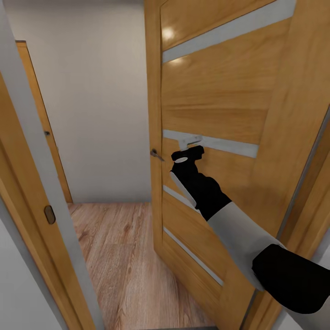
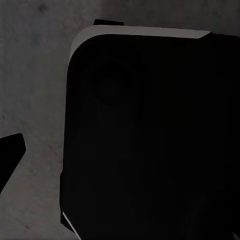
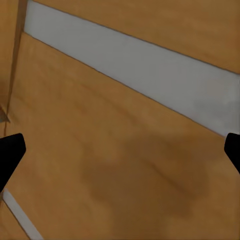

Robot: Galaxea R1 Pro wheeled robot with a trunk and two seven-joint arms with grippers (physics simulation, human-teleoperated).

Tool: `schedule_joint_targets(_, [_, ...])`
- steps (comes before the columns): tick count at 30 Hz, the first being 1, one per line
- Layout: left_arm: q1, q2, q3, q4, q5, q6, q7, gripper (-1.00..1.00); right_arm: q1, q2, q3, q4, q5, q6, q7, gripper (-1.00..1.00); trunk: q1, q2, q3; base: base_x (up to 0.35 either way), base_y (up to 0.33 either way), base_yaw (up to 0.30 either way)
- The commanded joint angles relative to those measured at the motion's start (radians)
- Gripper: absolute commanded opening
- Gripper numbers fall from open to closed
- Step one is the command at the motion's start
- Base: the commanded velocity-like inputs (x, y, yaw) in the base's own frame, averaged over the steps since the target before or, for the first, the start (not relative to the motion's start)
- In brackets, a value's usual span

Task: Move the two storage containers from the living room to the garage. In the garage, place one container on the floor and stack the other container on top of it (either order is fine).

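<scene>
A wood-plank floor and a pale wall lie past the open door, against whose panel the right tool is raised, its handle just beside. The right wrist view has that tool's fingers wide apart before a grey door stripe. The left wrist view has one finger over speckled grey floor beside a black body; its spread I cannot tell, and no container is in sight.

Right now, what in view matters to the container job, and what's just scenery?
Job:
- right gripper, open, against the wooden door
- no containers in view

Scenery:
- door handle
- wood-plank floor
- pale wall
- door frame
</scene>
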Motion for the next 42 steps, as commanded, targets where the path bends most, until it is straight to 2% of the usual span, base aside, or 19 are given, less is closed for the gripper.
schedule_joint_targets(1, [0.0, 0.0, 0.0, 0.0, 0.01, -0.002, 0.001, 1.0, -0.001, 0.0, 0.002, 0.0, -0.009, 0.003, -0.009, 1.0, 0.0, -0.001, -0.001, 0.126, -0.006, 0.0])
schedule_joint_targets(7, [0.0, 0.0, 0.001, 0.0, 0.011, -0.002, 0.006, 1.0, -0.001, 0.0, 0.003, 0.0, -0.009, 0.004, -0.009, 1.0, 0.0, -0.001, -0.001, 0.232, -0.06, 0.0])
schedule_joint_targets(13, [0.0, 0.0, 0.002, 0.0, 0.011, -0.003, 0.007, 1.0, 0.0, 0.0, 0.005, 0.007, -0.009, 0.005, -0.008, 1.0, 0.0, -0.001, -0.001, 0.03, -0.009, 0.0])
schedule_joint_targets(24, [0.0, 0.0, 0.002, 0.0, 0.011, -0.002, 0.007, 1.0, 0.0, 0.0, 0.008, 0.121, -0.008, -0.004, -0.009, 1.0, 0.0, -0.001, -0.001, 0.015, 0.0, 0.0])
schedule_joint_targets(34, [0.0, 0.0, 0.0, 0.0, 0.011, -0.002, 0.005, 1.0, 0.0, 0.0, 0.01, 0.17, -0.007, -0.005, -0.01, 1.0, 0.0, -0.001, -0.001, 0.268, 0.0, 0.0])
schedule_joint_targets(38, [0.0, 0.0, 0.0, 0.0, 0.011, -0.002, 0.005, 1.0, -0.005, 0.0, 0.009, 0.24, -0.004, -0.009, -0.011, 1.0, 0.0, -0.001, -0.001, 0.201, 0.0, 0.0])
schedule_joint_targets(42, [0.0, 0.0, 0.0, 0.0, 0.011, -0.002, 0.006, 1.0, -0.012, 0.0, 0.007, 0.266, -0.003, -0.004, -0.017, 1.0, 0.0, -0.001, -0.001, 0.058, 0.0, 0.0])
